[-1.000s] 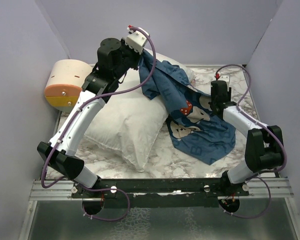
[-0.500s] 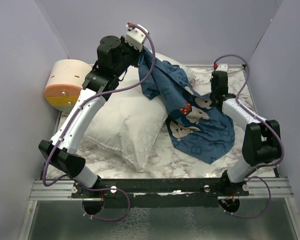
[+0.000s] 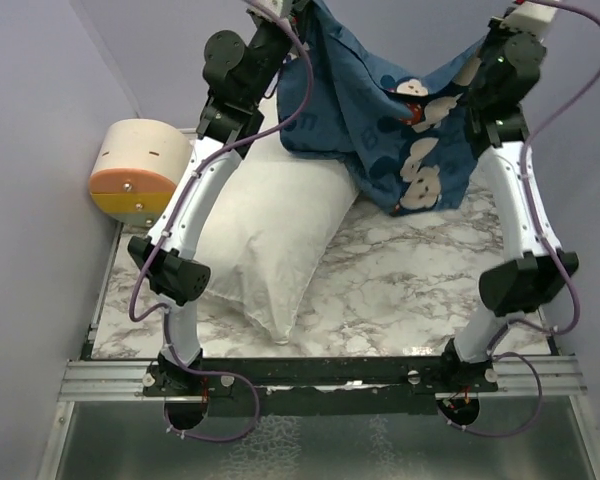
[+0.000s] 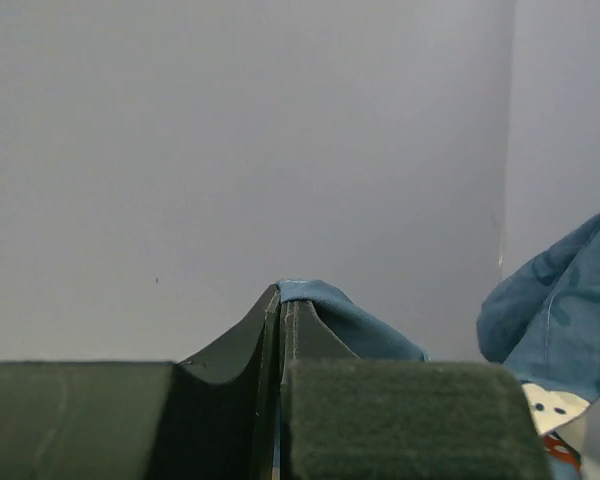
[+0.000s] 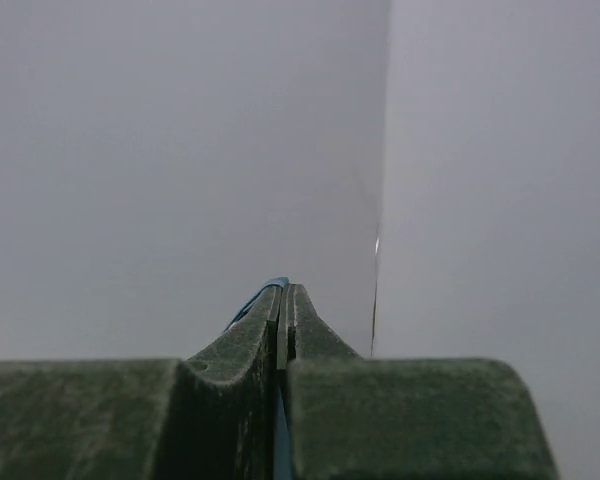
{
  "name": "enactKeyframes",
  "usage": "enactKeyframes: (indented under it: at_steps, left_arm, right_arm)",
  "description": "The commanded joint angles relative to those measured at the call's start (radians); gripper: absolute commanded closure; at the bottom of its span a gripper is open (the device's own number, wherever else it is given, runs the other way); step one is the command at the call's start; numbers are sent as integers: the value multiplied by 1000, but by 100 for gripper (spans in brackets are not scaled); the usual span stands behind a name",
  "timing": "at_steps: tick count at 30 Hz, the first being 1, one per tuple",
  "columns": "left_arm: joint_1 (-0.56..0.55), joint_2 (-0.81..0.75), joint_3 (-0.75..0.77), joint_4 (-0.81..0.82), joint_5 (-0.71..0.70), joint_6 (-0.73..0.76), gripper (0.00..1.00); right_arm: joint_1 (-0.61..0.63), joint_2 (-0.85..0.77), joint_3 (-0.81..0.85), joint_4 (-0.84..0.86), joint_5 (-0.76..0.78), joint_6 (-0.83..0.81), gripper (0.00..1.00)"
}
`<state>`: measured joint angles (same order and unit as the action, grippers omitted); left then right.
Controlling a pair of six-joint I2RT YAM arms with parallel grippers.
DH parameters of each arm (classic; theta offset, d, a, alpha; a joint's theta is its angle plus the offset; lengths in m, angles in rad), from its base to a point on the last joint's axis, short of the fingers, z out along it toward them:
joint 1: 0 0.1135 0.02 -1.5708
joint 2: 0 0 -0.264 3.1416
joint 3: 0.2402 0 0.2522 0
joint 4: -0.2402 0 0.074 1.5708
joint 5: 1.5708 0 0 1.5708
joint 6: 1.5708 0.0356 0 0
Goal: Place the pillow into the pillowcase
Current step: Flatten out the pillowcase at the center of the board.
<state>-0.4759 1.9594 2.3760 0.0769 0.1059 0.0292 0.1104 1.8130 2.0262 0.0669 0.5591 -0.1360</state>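
The white pillow (image 3: 270, 230) lies on the marble table, left of centre. Above its far end, the dark blue pillowcase (image 3: 380, 110) with mouse faces hangs in the air, stretched between both raised arms. My left gripper (image 3: 302, 12) is shut on its left top edge. The left wrist view shows blue fabric (image 4: 360, 325) pinched at the closed fingertips of that gripper (image 4: 280, 292). My right gripper (image 3: 485, 48) is shut on the right top corner. In the right wrist view a thin blue edge (image 5: 265, 295) shows between the closed tips of the right gripper (image 5: 284, 290).
A beige and orange drum-shaped object (image 3: 135, 170) sits at the back left beside the pillow. Bare marble table (image 3: 410, 280) lies under the hanging case. Lilac walls close in on three sides. A metal rail (image 3: 320, 378) runs along the front.
The right gripper closed on the pillowcase. Both arms then rose, lifting the case off the table and pillow until it hangs spread between them.
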Motion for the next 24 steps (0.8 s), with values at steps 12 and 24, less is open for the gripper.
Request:
enactKeyframes:
  at_steps: [12, 24]
  left_arm:
    - [1, -673, -959, 435, 420, -20, 100]
    - [-179, -926, -1535, -5, 512, -63, 100]
  right_arm:
    - [-2, -756, -870, 267, 24, 73, 99]
    - [-2, -1315, -1503, 3, -247, 453, 92]
